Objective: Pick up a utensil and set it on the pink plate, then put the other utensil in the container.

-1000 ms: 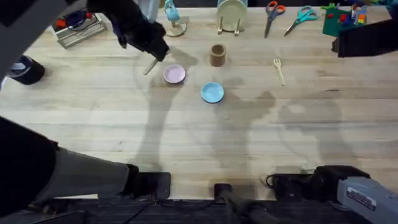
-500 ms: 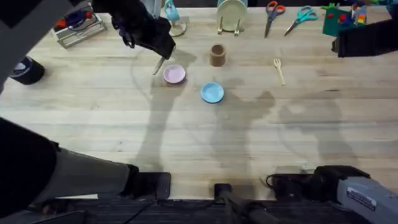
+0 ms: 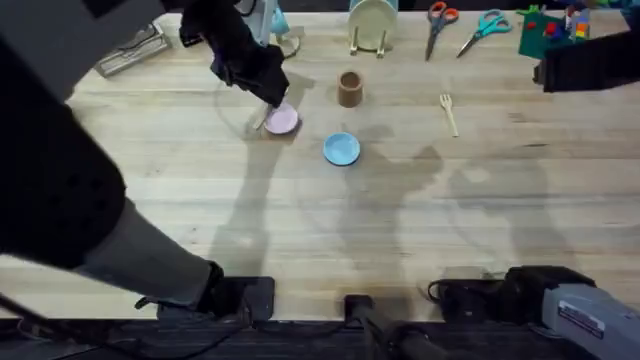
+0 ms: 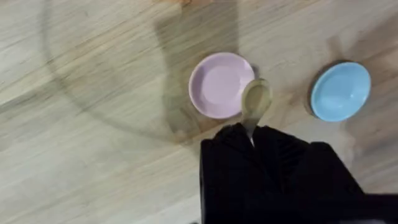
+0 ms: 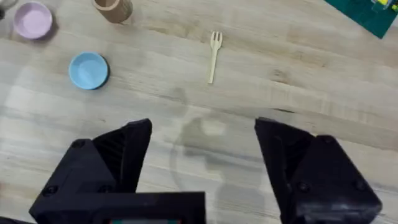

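Left end effector (image 4: 252, 134) is clamped on the spoon (image 4: 255, 101), its bowl overlapping the pink plate's (image 4: 214, 84) rim, toward the surface's far edge. Best to lower gently and centre it before letting go. Right end effector (image 5: 202, 162) hangs apart. Count: one spoon, one fork (image 5: 214, 55), one cup (image 3: 349, 88), two plates, pink and blue (image 3: 341, 149).

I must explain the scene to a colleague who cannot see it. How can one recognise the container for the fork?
Find the two small round plates near the middle of the wooden table: the pink plate and the blue plate. Just beyond them stands the container, a brown cylindrical cup. Unlike the flat plates, it is tall, narrow and cork-coloured.
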`<action>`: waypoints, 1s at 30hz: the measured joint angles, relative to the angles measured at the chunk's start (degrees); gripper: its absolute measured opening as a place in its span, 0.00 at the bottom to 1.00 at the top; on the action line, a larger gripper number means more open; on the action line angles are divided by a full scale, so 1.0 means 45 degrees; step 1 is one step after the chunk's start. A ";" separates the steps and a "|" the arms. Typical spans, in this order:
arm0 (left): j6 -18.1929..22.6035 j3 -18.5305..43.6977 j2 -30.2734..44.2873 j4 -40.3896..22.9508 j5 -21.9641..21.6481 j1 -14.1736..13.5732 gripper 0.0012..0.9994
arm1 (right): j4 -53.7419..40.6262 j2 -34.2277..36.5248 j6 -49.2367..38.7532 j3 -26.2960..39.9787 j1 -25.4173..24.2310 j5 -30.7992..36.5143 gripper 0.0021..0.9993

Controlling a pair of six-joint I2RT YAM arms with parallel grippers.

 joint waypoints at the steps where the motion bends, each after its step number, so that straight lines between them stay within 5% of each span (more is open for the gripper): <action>1: -0.0002 0.0000 0.0151 0.0087 0.0001 0.0000 0.04 | 0.0000 -0.0005 -0.0004 0.0000 0.0000 0.0002 1.00; 30: -0.0052 0.0000 0.2574 0.1581 0.0005 0.0000 0.04 | 0.0000 -0.0004 0.0000 0.0000 0.0000 0.0002 1.00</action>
